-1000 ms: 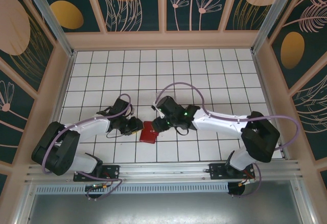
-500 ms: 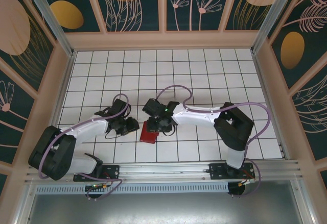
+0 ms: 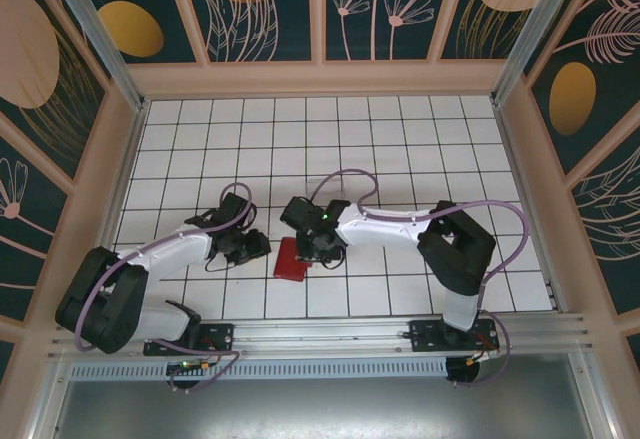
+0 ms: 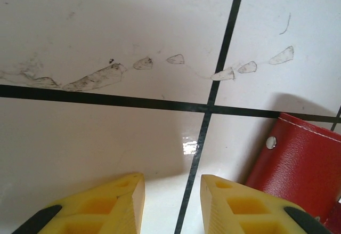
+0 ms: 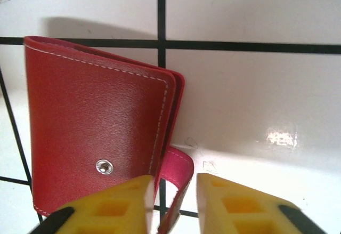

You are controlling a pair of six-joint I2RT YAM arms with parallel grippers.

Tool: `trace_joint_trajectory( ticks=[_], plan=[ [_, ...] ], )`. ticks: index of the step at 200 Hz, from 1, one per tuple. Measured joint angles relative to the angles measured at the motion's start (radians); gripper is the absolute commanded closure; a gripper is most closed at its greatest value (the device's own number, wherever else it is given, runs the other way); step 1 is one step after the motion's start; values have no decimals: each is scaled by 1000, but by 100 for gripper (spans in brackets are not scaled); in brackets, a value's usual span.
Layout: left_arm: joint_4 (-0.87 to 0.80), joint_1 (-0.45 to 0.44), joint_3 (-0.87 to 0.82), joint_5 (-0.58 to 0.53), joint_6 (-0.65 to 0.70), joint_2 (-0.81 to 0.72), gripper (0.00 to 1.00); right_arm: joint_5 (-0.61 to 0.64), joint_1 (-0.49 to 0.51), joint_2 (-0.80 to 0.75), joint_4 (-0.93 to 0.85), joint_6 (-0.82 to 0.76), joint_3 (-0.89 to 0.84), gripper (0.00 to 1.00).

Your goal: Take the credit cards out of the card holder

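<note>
Closed red wallet point(image 5: 96, 132) lies on the worktop point(image 5: 250, 85), its tab point(image 5: 180, 163) inside the narrow gap of the right end effector point(image 5: 175, 183), grip unclear; left end effector point(image 4: 171, 183), narrowly parted, empty, hovers just beside.

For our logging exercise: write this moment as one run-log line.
card holder: closed, snap tab undone | right fingers: straddling the tab, grip unclear | left fingers: apart, empty, beside card holder

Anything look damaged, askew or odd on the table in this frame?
Minor only. The white table carries grey scuffs and flaky residue beside a grid line. The card holder lies skewed to the grid, its snap tab unfastened and curling between the jaws of the right gripper.
</note>
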Motion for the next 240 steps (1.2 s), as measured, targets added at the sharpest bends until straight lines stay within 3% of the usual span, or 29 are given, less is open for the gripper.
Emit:
trace_joint_trajectory(
  ticks=[28,59,161,240],
  plan=[
    [-19,0,16,0,2,0,59,9,0,-2,2,12,-21,91],
    [-25,-10,60,37,2,-13,57,31,0,-50,43,12,-60,97],
    [-27,-160,193,103,-2,28,41,53,0,-243,183,11,-138,100],
    [-121,-182,239,15,3,76,47,55,-6,-247,208,11,-158,100]
  ],
)
